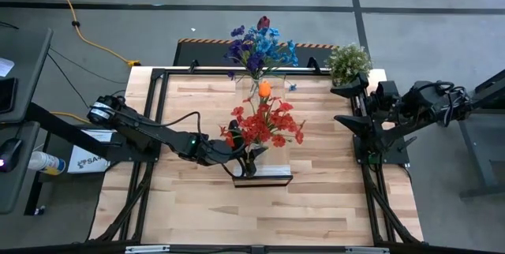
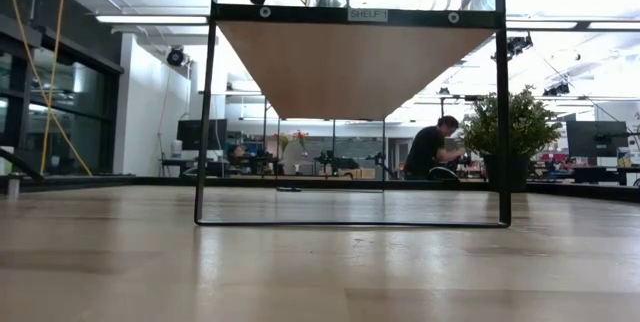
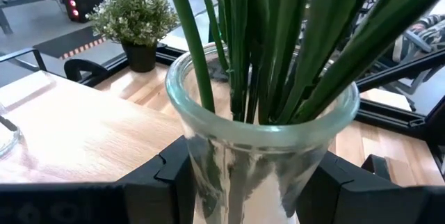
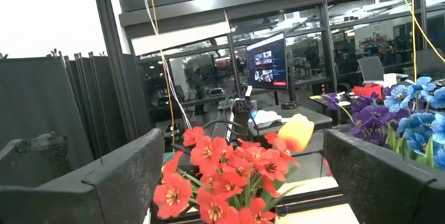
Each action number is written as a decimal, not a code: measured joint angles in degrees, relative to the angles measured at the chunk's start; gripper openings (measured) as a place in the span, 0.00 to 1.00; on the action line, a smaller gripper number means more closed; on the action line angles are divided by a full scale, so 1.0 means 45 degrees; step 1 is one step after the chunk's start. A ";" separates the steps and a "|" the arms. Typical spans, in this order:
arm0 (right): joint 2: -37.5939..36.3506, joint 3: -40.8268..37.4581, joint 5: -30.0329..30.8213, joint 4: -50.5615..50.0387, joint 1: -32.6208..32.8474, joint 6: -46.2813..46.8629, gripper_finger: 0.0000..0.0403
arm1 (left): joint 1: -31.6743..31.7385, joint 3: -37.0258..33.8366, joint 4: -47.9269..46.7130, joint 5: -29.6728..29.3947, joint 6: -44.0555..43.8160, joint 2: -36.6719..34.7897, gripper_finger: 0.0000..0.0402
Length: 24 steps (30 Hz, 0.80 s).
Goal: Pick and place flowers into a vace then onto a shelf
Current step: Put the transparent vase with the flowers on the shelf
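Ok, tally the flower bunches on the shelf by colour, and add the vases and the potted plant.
Red bunch of flowers, with one orange head, in the clear glass vase held by the left gripper: 1
Blue and purple bunch of flowers: 1
Clear glass vases: 2
Bushy pale-green potted plant: 1
Total: 5

Two glass vases (image 1: 251, 165) of flowers (image 1: 264, 124), one potted plant (image 1: 348, 62), one shelf (image 1: 263, 88).

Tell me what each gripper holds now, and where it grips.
The left gripper clamps the clear glass vase of green-stemmed red flowers around its body below the rim. The right gripper is open, holding nothing.
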 joint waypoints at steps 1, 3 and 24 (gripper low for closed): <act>0.0000 0.0000 0.0000 0.0000 0.0000 -0.0016 0.95 | 0.0000 0.0000 0.0009 0.0000 0.0000 0.0000 0.51; 0.0000 0.0000 0.0000 0.0000 0.0000 -0.0025 0.95 | 0.0000 -0.0005 0.0015 0.0000 0.0000 -0.0003 0.51; 0.0000 0.0000 0.0000 0.0000 0.0000 0.0188 0.95 | -0.0024 -0.0015 -0.0015 -0.0308 -0.0097 -0.0005 0.77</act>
